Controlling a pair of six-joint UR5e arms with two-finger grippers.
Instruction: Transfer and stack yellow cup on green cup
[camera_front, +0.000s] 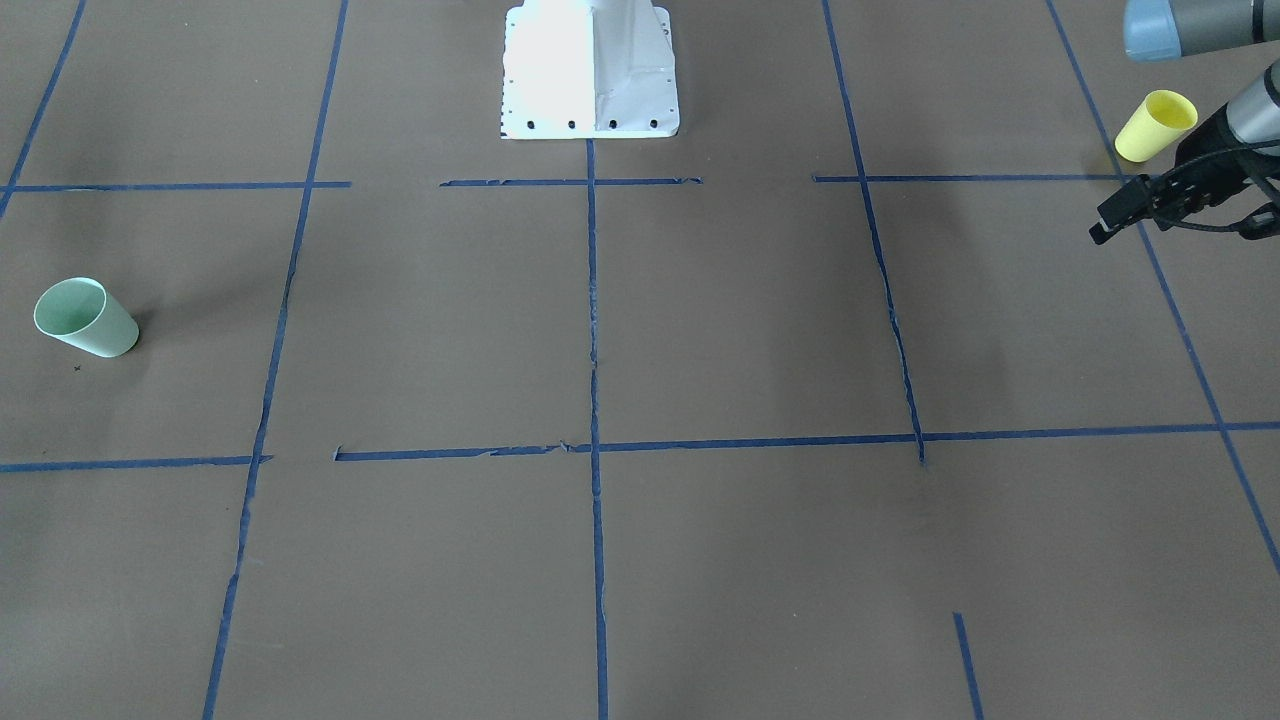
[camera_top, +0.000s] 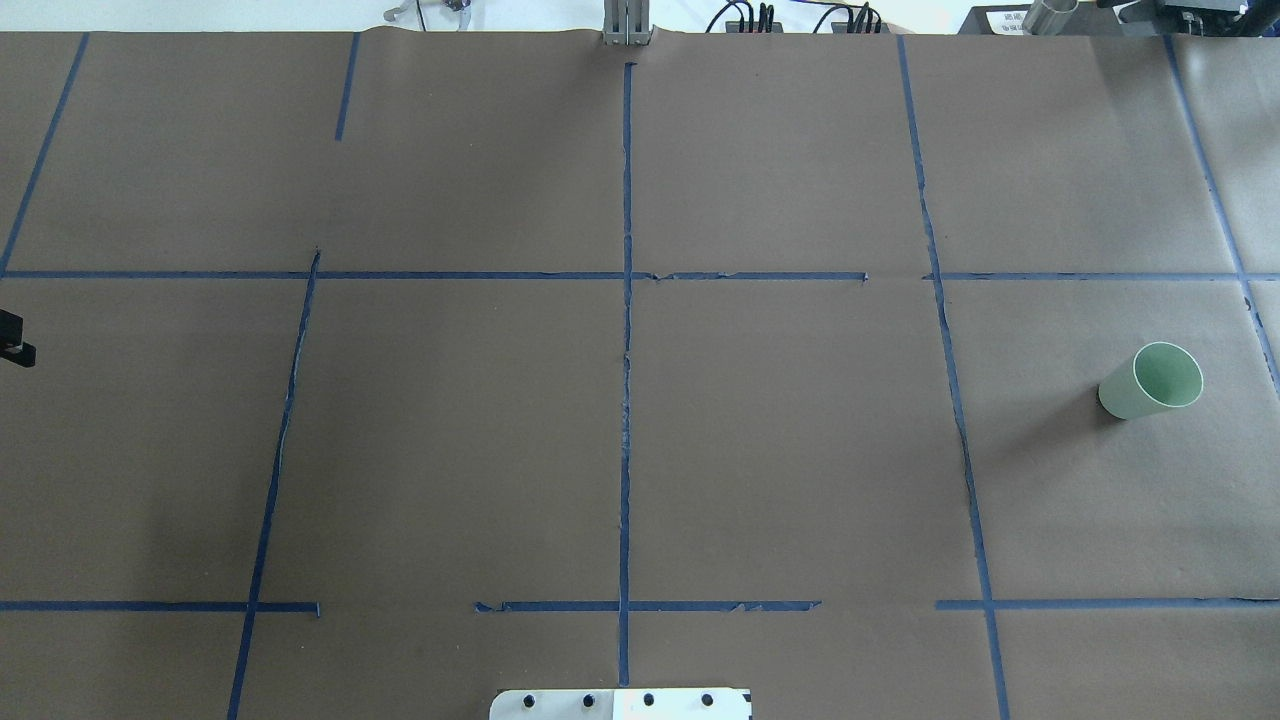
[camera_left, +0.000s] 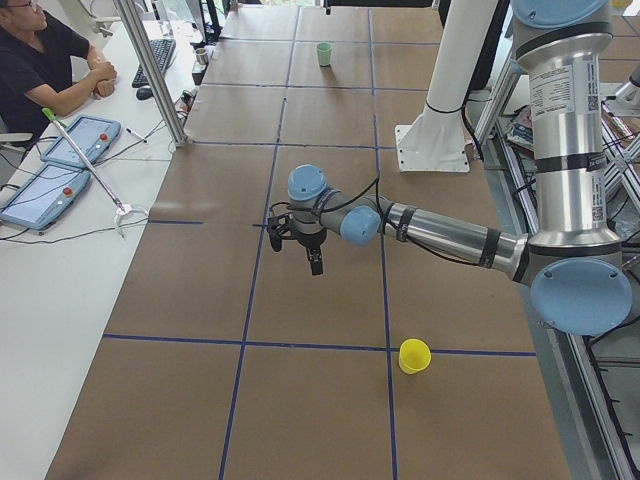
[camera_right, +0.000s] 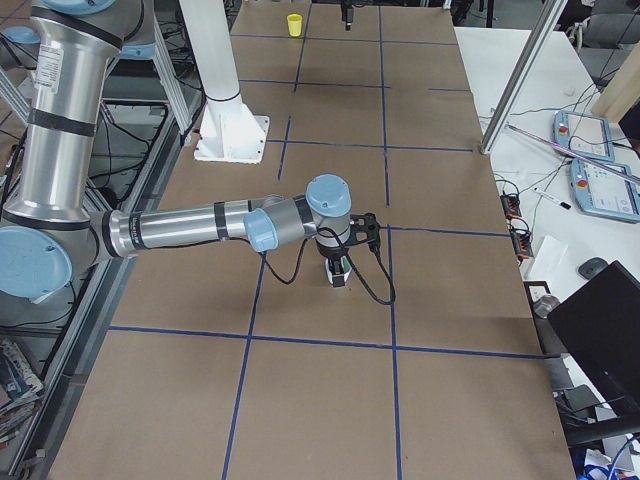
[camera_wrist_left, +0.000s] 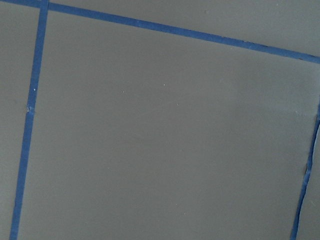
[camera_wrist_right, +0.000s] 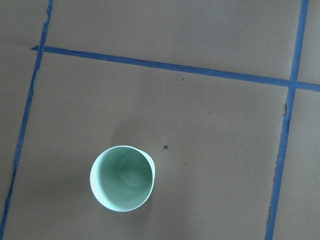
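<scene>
The yellow cup (camera_front: 1155, 125) stands upright near the table's end on my left side; it also shows in the exterior left view (camera_left: 414, 356). My left gripper (camera_front: 1175, 228) hangs above the table a little in front of the yellow cup, apart from it, with its fingers spread and empty. The green cup (camera_front: 85, 318) stands upright at the opposite end and also shows in the overhead view (camera_top: 1150, 382). The right wrist view looks straight down into the green cup (camera_wrist_right: 121, 178). My right gripper (camera_right: 338, 268) hovers over that spot; it is open.
Brown paper with blue tape lines (camera_top: 626, 350) covers the table. The robot's white base plate (camera_front: 590, 70) sits at the middle of my edge. An operator (camera_left: 45, 65) sits at a side desk with tablets (camera_left: 60, 165).
</scene>
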